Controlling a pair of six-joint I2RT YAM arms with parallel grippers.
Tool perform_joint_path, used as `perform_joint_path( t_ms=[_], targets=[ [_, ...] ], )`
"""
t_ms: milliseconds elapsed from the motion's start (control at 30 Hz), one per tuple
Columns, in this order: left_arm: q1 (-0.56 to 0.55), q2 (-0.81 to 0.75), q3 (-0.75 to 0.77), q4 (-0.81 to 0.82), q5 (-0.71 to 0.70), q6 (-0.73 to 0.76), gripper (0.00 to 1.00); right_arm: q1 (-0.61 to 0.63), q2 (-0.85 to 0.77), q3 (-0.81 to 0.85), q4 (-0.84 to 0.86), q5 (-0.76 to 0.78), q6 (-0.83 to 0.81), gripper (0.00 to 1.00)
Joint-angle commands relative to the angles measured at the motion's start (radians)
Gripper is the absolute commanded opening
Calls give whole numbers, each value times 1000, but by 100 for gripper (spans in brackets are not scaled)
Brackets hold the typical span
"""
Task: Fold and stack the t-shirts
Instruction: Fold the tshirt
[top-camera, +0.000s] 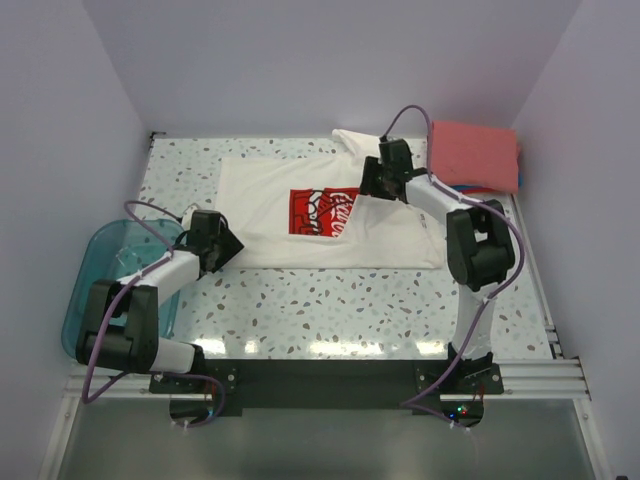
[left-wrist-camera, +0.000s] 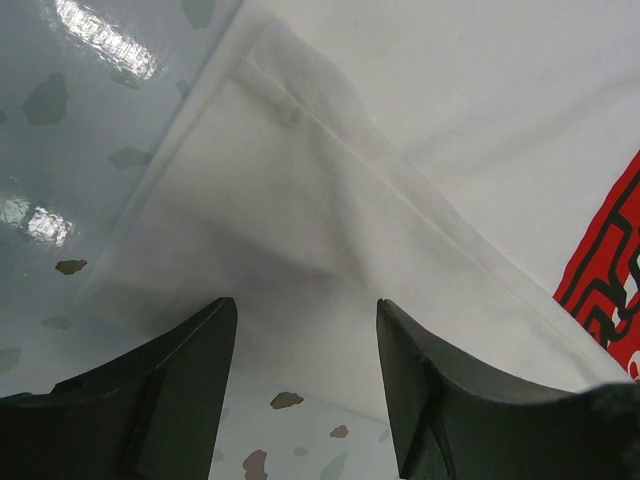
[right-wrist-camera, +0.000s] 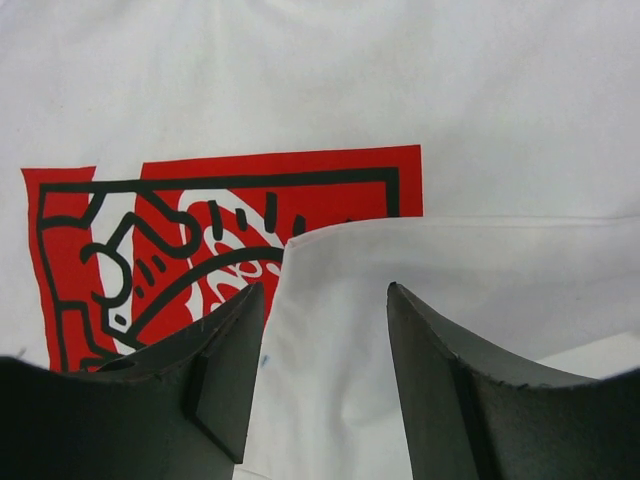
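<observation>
The cream-white t-shirt lies spread on the table, its red-and-white print partly covered by a folded-over white flap. My left gripper is open over the shirt's near-left corner. My right gripper is open above the flap's edge, next to the print. The folded coral-red t-shirt lies at the back right, with a blue edge under it.
A translucent teal tub stands at the near left edge beside my left arm. Grey walls close in the speckled table on three sides. A metal rail runs along the right edge.
</observation>
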Motion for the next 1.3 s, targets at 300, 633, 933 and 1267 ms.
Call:
perform_joint_path(
  t_ms=[300, 633, 933, 1267],
  targets=[
    [-6, -24, 37, 17, -28, 18, 63, 124, 122, 199, -145, 310, -10, 47],
    [-6, -14, 40, 23, -24, 18, 63, 152, 176, 258, -179, 418, -7, 30],
    [-6, -12, 40, 23, -25, 23, 62, 167, 167, 249, -158, 418, -18, 0],
    [-6, -12, 32, 25, -22, 20, 62, 213, 127, 194, -52, 409, -78, 0]
  ],
)
